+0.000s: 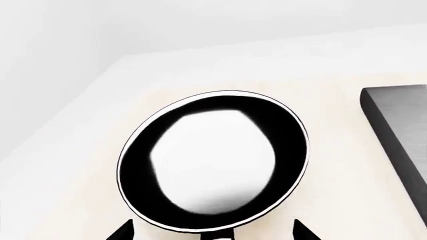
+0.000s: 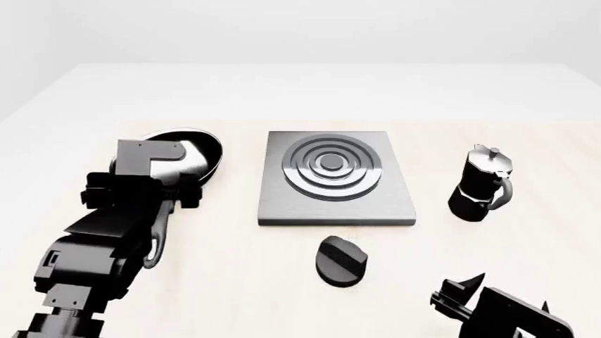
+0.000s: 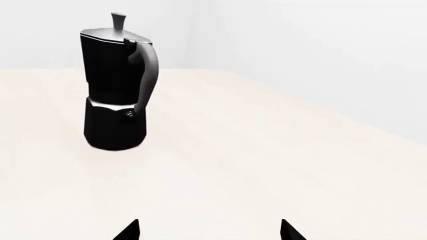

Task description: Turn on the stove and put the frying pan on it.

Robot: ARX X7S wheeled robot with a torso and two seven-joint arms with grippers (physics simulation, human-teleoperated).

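Note:
The frying pan [image 1: 213, 160], black with a pale shiny inside, lies on the table left of the stove [image 2: 333, 179]; in the head view my left arm covers part of the pan [image 2: 193, 151]. My left gripper [image 1: 213, 232] is open, one fingertip on each side of the pan's handle where it leaves the rim, not closed on it. The stove's round black knob [image 2: 340, 260] lies in front of the grey plate. Low at the near right, my right gripper [image 3: 210, 231] is open with nothing between its fingers.
A black moka pot [image 2: 481, 184] stands upright right of the stove, ahead of the right gripper [image 2: 457, 290]; it is in the right wrist view's upper left [image 3: 117, 85]. The stove plate's edge [image 1: 400, 125] shows beside the pan. The pale table's far edge meets a white wall.

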